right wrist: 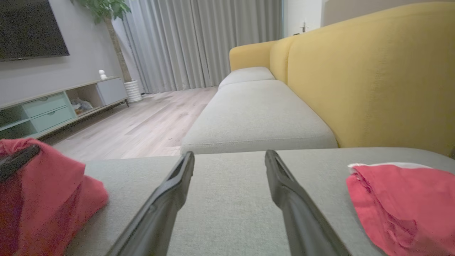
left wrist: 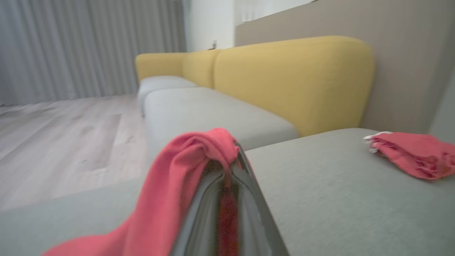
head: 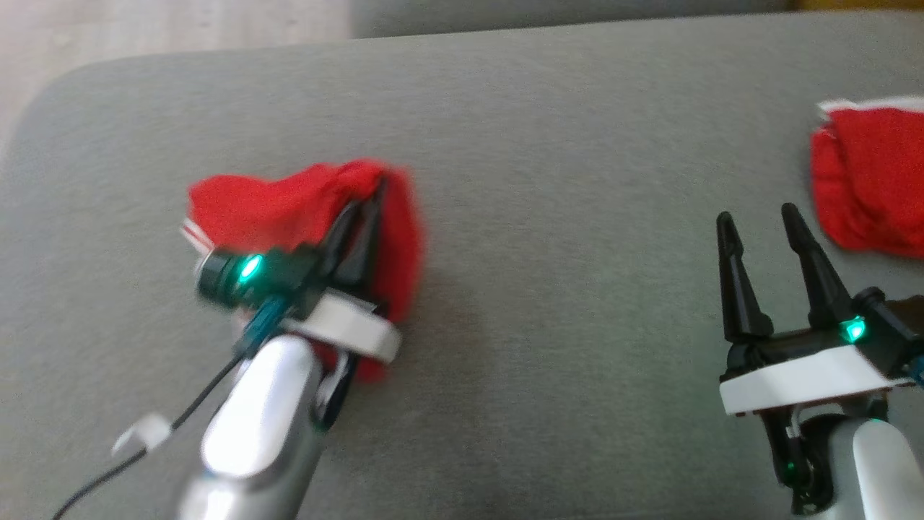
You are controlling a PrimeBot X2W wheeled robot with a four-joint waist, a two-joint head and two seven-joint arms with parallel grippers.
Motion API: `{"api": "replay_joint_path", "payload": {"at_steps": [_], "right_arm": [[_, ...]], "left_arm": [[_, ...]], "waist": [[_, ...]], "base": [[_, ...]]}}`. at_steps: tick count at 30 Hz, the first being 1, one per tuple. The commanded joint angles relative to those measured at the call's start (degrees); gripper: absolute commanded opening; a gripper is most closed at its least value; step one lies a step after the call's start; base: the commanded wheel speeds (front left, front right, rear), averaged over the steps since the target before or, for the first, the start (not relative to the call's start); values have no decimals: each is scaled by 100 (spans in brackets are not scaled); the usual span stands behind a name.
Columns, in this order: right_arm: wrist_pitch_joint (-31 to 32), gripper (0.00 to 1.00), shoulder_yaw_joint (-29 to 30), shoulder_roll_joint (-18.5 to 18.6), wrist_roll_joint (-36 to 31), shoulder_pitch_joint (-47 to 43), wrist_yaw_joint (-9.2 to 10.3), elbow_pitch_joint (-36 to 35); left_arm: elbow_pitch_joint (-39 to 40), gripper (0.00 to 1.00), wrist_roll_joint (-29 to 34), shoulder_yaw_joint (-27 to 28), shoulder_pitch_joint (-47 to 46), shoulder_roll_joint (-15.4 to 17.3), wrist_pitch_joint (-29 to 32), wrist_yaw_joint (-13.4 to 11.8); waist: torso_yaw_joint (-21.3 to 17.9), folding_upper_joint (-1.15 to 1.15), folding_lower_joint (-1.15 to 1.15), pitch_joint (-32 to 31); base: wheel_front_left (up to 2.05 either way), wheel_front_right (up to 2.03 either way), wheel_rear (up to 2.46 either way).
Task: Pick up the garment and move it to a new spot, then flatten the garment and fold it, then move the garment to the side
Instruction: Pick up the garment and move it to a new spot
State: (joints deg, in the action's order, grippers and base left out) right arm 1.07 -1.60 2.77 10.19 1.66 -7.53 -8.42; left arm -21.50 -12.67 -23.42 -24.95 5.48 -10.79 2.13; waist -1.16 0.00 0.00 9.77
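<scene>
Left gripper [head: 377, 189] hides part of blurred garment [head: 274, 206].

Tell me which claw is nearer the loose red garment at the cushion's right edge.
Right. The right claw sits open just left of that loose garment, apart from it. The left claw is far across the grey cushion, shut on the other red garment.

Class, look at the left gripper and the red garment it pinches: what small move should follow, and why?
Probably raise the left gripper and carry the red garment toward the bare grey cushion: it is shut on a bunched fold, cloth drapes below, and the right gripper stands open, empty.
</scene>
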Motion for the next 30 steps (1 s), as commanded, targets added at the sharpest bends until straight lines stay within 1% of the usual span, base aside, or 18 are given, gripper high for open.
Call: {"api": "replay_joint_path", "payload": {"at_steps": [1, 4, 8, 13, 15, 16, 17, 18, 21, 24, 26, 27, 28, 29, 30], "right_arm": [[-75, 100, -107, 11, 68, 97, 4, -177], [-130, 100, -45, 11, 109, 71, 4, -142], [-200, 100, -37, 11, 171, 56, 4, -57], [-254, 100, 0, 11, 203, 52, 4, 17], [-258, 100, 2, 11, 206, 52, 4, 37], [-259, 100, 0, 11, 205, 52, 4, 54], [-259, 100, -1, 11, 205, 48, 4, 70], [-254, 100, 3, 11, 200, 38, 4, 82], [-241, 100, 18, 11, 199, -2, 4, 110], [-199, 100, -3, 11, 182, -29, 4, 115], [-170, 100, -12, 11, 165, -40, 4, 105], [-137, 100, 9, 11, 148, -58, 4, 89], [-137, 100, 9, 11, 148, -58, 4, 89], [-113, 100, 37, 11, 140, -72, 4, 65], [-102, 100, 50, 11, 135, -79, 4, 56]], "left_arm": [[169, 0, 80, 49, -473, 1, -20, 59], [72, 0, 123, -315, -697, -117, 4, 196], [-240, 0, 78, -762, -661, -199, 72, 298], [-710, 0, -115, -1134, -443, -239, 99, 359], [-771, 0, -159, -1199, -406, -243, 85, 371], [-804, 16, -187, -1263, -379, -247, 50, 381], [-814, 96, -210, -1310, -351, -249, -8, 386], [-812, 100, -224, -1346, -320, -250, -63, 380], [-692, 100, -199, -1374, -198, -239, -228, 280], [-452, 100, -151, -1273, -19, -85, -338, 112], [-233, 100, -178, -1087, 118, 66, -381, -35], [-28, 100, -282, -797, 256, 228, -402, -188], [-28, 100, -282, -797, 256, 228, -402, -188], [162, 100, -367, -474, 358, 394, -413, -357], [269, 100, -403, -312, 398, 464, -415, -432]], "waist": [[-362, 0, 0, 150], [-540, 0, 0, 234], [-660, 0, 0, 267], [-585, 0, 0, 224], [-540, 0, 0, 196], [-488, 0, 0, 171], [-429, 0, 0, 135], [-360, 0, 0, 100], [-119, 0, 0, -22], [112, 0, 0, -130], [260, 0, 0, -186], [408, 0, 0, -226], [408, 0, 0, -226], [546, 0, 0, -240], [609, 0, 0, -247]], "base": [[0, 0, 0], [0, 0, 0], [0, 0, 0], [0, 0, 0], [0, 0, 0], [0, 0, 0], [0, 0, 0], [0, 0, 0], [0, 0, 0], [0, 0, 0], [0, 0, 0], [0, 0, 0], [0, 0, 0], [0, 0, 0], [0, 0, 0]]}}
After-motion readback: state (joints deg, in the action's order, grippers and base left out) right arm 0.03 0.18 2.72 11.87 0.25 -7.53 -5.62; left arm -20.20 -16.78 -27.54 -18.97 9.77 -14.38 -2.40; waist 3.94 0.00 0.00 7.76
